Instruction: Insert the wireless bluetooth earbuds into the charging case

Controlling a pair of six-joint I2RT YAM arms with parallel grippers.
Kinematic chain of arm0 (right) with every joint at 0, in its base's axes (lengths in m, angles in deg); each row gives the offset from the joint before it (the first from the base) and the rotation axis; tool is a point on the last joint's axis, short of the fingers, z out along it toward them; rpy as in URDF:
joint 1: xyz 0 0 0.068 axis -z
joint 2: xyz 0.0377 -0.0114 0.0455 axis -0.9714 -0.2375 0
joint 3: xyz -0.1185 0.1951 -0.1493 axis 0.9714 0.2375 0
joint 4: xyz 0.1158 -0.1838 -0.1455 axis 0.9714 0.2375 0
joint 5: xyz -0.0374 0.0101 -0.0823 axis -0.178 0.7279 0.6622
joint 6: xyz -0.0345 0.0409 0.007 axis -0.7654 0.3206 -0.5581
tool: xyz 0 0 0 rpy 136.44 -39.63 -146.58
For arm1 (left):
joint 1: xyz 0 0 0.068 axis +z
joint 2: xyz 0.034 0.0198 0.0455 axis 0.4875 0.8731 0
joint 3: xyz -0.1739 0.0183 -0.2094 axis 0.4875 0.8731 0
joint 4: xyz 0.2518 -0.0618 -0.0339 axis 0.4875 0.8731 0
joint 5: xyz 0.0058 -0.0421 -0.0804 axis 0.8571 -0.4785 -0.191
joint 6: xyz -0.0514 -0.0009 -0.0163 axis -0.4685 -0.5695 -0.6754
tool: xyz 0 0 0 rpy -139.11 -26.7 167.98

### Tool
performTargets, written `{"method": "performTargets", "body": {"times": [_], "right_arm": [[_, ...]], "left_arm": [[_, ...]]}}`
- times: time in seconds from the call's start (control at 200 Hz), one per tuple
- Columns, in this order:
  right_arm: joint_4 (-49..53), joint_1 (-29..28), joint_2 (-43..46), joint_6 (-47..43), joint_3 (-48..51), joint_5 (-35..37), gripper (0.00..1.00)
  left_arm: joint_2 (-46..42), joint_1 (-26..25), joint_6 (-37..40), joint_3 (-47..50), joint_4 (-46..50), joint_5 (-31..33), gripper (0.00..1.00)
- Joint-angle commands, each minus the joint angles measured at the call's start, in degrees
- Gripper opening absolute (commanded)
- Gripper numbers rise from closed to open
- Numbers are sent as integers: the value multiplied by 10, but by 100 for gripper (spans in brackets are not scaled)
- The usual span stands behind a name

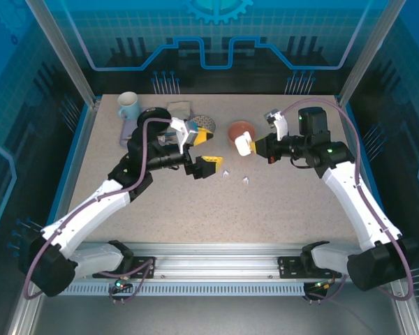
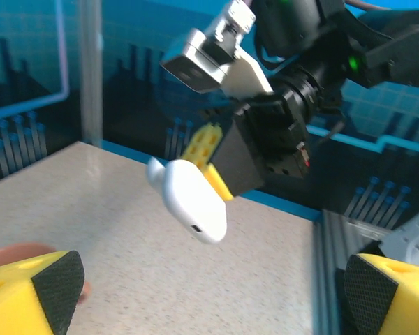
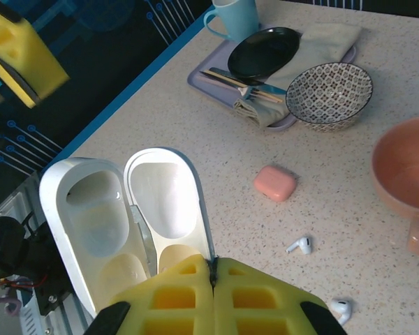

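You have the speckled table (image 1: 195, 209) under both arms. At its far left corner there is a lavender tray (image 3: 216, 59) that carries a blue mug (image 3: 230, 17) and a black plate (image 3: 264, 50). A patterned bowl (image 3: 328, 94) stands at the tray's end, and a salmon bowl (image 3: 405, 167) stands further along.

Your left gripper (image 1: 208, 150) hangs over the middle of the table. Its yellow fingers (image 2: 35, 293) are wide apart, with nothing between them.

Your right gripper (image 3: 213, 296) is pressed together on the lower edge of the white charging case (image 3: 126, 209). It holds the case in the air with the lid swung open.

A closed pink case (image 3: 275, 183) lies on the table near the salmon bowl. The two white earbuds (image 3: 300, 244) lie on the table between the arms, near each other and outside both cases.
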Motion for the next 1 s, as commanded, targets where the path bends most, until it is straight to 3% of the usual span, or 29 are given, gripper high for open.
{"method": "performTargets", "body": {"times": [0.0, 0.14, 0.215, 0.335, 0.5, 0.55, 0.65, 0.76, 0.995], "right_arm": [[10, 0, 12, 1, -24, 8, 0], [22, -1, 11, -2, -40, 15, 0], [39, -4, 10, -13, -53, 24, 0], [86, -18, -5, -43, -89, 48, 0], [180, -73, -47, -117, -170, 136, 0], [205, -90, -58, -136, -194, 161, 0], [246, -117, -82, -170, -235, 207, 0], [268, -129, -97, -196, -257, 228, 0], [288, -137, -108, -222, -265, 225, 0]], "left_arm": [[-25, 1, 18, 8, 9, 84, 99], [-30, -1, 117, -23, 68, 39, 99], [-11, -4, 13, -77, 129, 173, 99], [60, 10, 16, -193, 294, 151, 99], [73, 13, 26, -150, 210, 112, 99], [72, 26, 20, -143, 196, 85, 99], [84, 65, 23, -155, 221, -50, 99], [109, 92, 50, -197, 303, -158, 99], [174, 98, 149, -282, 505, -256, 99]]}}
